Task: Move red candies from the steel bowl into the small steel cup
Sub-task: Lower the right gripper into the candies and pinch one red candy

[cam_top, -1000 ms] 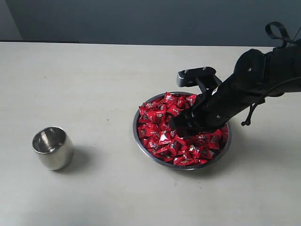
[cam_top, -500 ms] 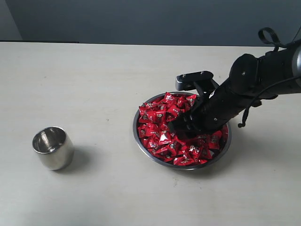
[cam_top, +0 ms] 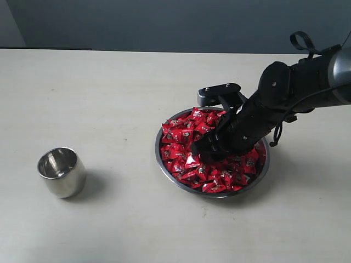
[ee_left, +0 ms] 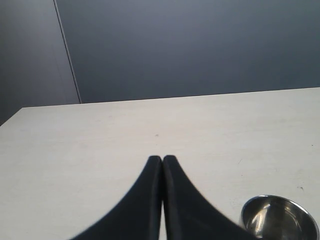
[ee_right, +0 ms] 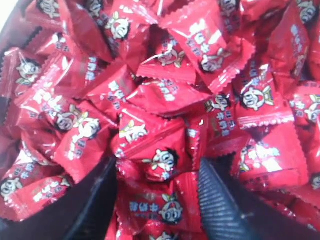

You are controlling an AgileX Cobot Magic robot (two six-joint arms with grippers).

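A bowl [cam_top: 216, 194] heaped with red candies [cam_top: 184, 139] sits on a pale table [cam_top: 109, 93]. The right gripper [cam_top: 205, 150] reaches in from the bowl's far right, its tips sunk into the heap near the bowl's middle. Its jaws are about half open; in the wrist view, candies [ee_right: 165, 95] lie between the fingers of the right gripper [ee_right: 157, 200], none pinched. The cup [cam_top: 61, 171] stands upright, well left of the bowl. The left gripper [ee_left: 162, 162], tips pressed together, hangs over the table near the cup [ee_left: 280, 217].
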